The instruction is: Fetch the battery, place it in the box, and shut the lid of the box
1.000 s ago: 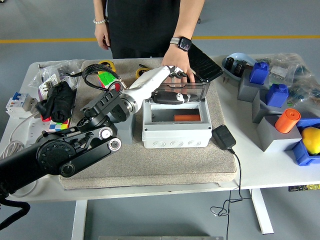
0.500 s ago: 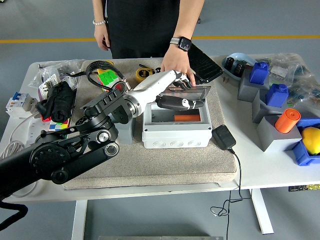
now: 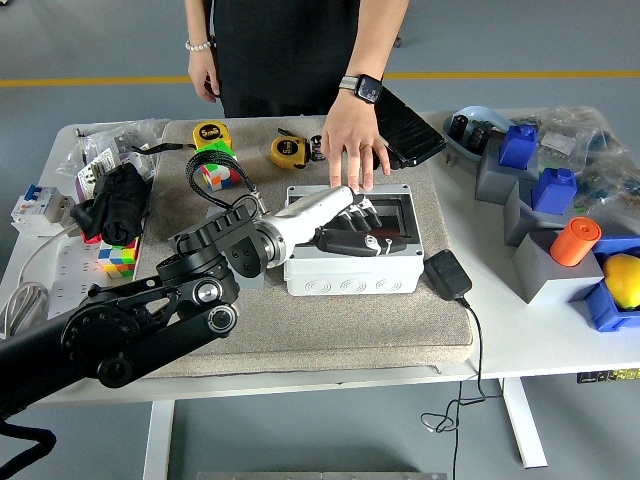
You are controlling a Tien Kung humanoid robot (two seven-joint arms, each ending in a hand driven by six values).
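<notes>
I see my left hand (image 3: 362, 228) lying open-fingered, flat on the grey plastic box's clear lid (image 3: 372, 215), a person's hand (image 3: 349, 145) resting just beyond its far edge.

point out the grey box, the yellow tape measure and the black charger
grey box (image 3: 350, 278), head view, front wall
yellow tape measure (image 3: 288, 152), head view, middle of its case
black charger (image 3: 447, 275), head view, top face

You cannot see the battery: the lid (image 3: 372, 205) lies flat on the box (image 3: 352, 268), and the left hand (image 3: 355, 232) covers it. The person (image 3: 300, 50) at the far side is cut off at the top edge. The left arm's shoulder runs off the lower left corner.
</notes>
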